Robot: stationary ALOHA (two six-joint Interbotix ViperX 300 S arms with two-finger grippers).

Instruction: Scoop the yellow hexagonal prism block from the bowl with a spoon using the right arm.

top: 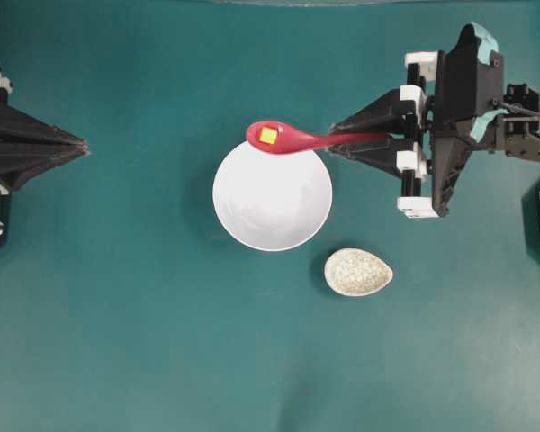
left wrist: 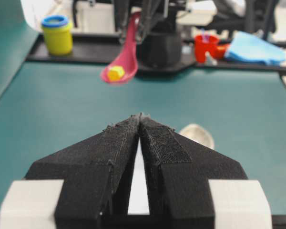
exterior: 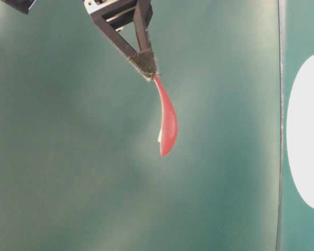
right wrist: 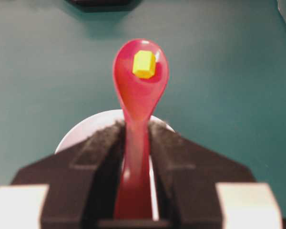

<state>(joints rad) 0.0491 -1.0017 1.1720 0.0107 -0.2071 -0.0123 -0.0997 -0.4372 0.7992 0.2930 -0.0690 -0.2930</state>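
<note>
The right hand (top: 335,144) is seen clenched on the handle of the spoon (top: 292,139), the handle being pinched between the two jaws in the right wrist view. The yellow hexagonal prism block (top: 268,135) is observed lying in the spoon's scoop, which is held clear of the bowl (top: 272,196) and over its far rim in the overhead view. No block is seen inside the bowl. The scoop itself is therefore judged to be done; what is left, if anything, is judged to be only a steady carry or hold without tipping the block off. In the table-level view the spoon is seen edge-on and only a pale edge of the block shows past its rim, so its seating in the scoop is taken from the other views. The left hand (top: 83,144) is seen clenched on nothing, jaws meeting at the tips, well apart from the bowl on the counter (top: 144,342). A small speckled dish (top: 358,272) is noted just beside the bowl.
</note>
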